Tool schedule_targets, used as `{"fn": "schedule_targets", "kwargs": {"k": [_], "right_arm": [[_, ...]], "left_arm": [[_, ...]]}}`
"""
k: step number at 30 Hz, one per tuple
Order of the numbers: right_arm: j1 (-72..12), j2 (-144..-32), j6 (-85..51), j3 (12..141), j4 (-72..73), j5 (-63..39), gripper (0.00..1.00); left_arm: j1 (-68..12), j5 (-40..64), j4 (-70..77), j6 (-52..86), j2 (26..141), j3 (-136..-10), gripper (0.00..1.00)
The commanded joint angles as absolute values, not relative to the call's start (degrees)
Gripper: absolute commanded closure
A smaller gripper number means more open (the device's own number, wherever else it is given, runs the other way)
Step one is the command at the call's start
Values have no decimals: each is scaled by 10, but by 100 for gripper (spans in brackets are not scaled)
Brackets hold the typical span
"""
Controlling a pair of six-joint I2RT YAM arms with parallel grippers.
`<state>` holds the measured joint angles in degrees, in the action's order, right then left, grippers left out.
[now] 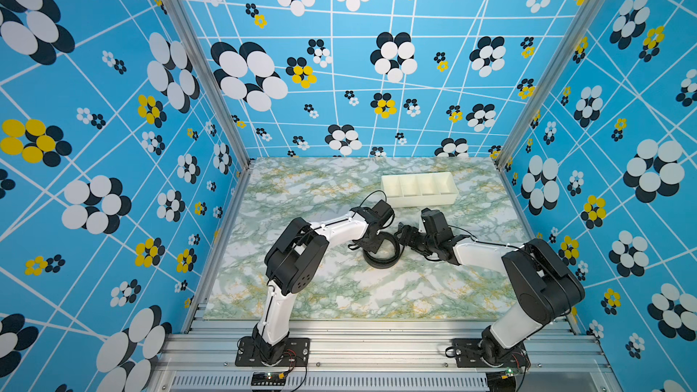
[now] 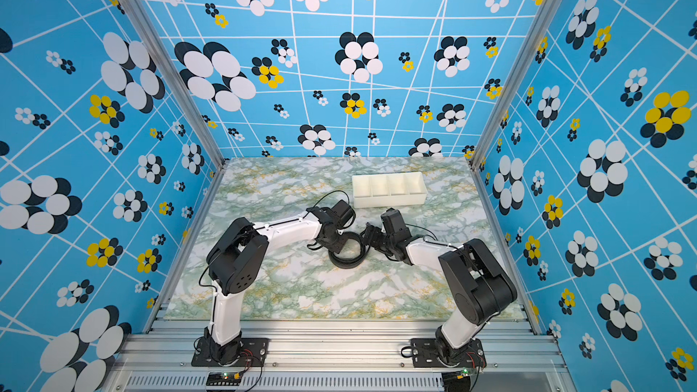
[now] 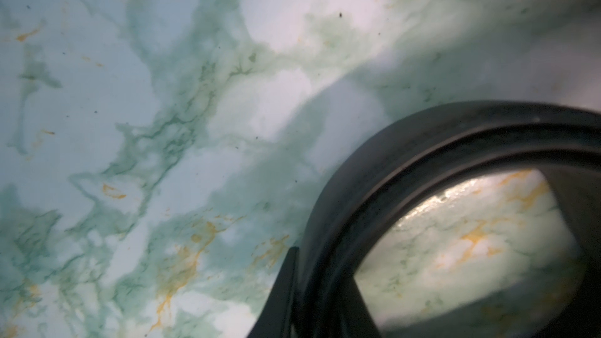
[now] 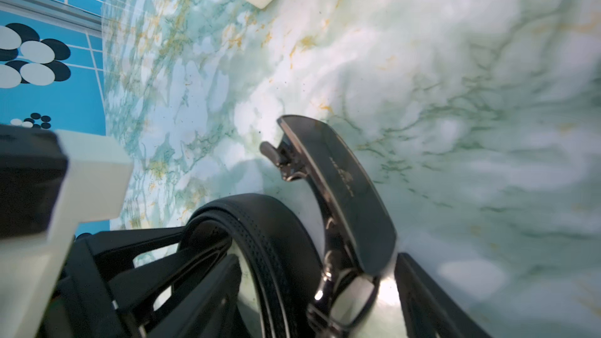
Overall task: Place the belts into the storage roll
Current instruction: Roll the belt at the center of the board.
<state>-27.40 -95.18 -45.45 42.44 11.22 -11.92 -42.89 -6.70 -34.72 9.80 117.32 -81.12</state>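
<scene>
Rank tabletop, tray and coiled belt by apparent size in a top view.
1. marble tabletop, by far the largest
2. cream tray
3. coiled belt, clearly smaller than the tray although it lies nearer the camera

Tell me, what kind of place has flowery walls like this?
Probably a robot practice booth, not a home: a left arm and right arm bolted to an aluminium rail, blue flower-print panels boxing in a marble-look tabletop, plus a coiled black belt and cream divided tray.
</scene>
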Motion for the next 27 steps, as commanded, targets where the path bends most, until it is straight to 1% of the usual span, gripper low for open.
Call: {"fn": "schedule_targets", "kwargs": {"k": [1,3,5,11,13,16,19,22,23,25,27], "right_arm": [[-292,-980,-441,452,93,-131,23],[-300,-991,-430,466,79,-125,24],[-304,-996,-425,470,73,-120,28],[-307,-995,-416,471,53,-106,44],[-308,-996,-408,475,40,-101,52],[-318,-1003,-383,493,8,-83,58],[-336,-1014,-354,521,-36,-53,60],[-345,-1020,-342,536,-58,-46,59],[-346,-1019,-342,536,-62,-41,56],[-347,-1017,-341,535,-73,-32,48],[-347,-1015,-337,533,-78,-34,44]], "left_arm": [[-451,-8,-433,102,1236,-770,100],[-453,-6,-431,103,1236,-769,100],[-452,-5,-431,103,1237,-770,100],[-449,7,-423,104,1238,-770,100],[-445,21,-416,107,1238,-767,100],[-444,27,-411,111,1238,-766,100],[-443,31,-410,113,1238,-768,100],[-440,33,-412,116,1237,-770,100],[-439,34,-411,116,1237,-770,100],[-437,40,-410,118,1235,-768,100],[-434,45,-410,119,1236,-767,100]]}}
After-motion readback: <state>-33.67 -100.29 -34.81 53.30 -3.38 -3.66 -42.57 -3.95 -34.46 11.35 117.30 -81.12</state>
